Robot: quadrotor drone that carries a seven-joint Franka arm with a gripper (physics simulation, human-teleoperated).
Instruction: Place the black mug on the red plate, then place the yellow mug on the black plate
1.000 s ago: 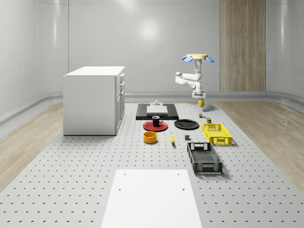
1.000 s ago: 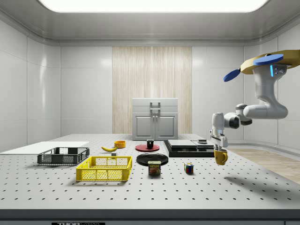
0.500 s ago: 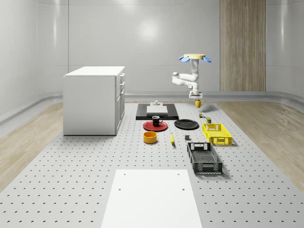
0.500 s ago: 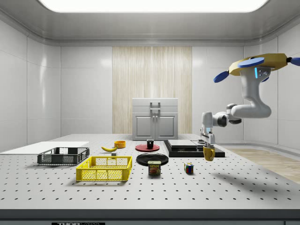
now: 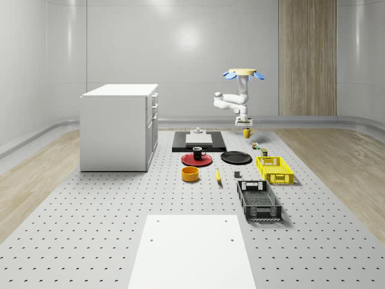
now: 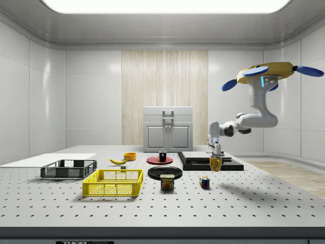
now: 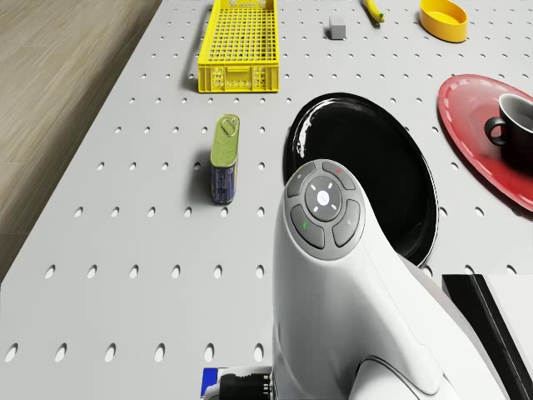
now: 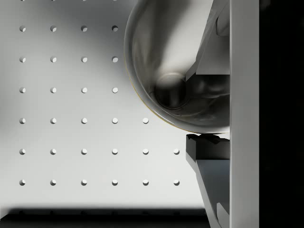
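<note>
The bench (image 5: 90, 241) is seen beneath the drone (image 6: 266, 73), which hovers above its far end. Compared with a second ago, drone and arm are found nearer the black plate (image 5: 236, 158), at the whole-scene view's left of their former place. The gripper (image 6: 216, 156) points down and is closed on the rim of the yellow mug (image 6: 216, 164), which hangs upright directly below it, long axis vertical, clear of the bench. The black plate lies below and well off from the gripper. The black mug (image 5: 198, 153) stands upright on the red plate (image 5: 191, 161), well apart from the gripper.
</note>
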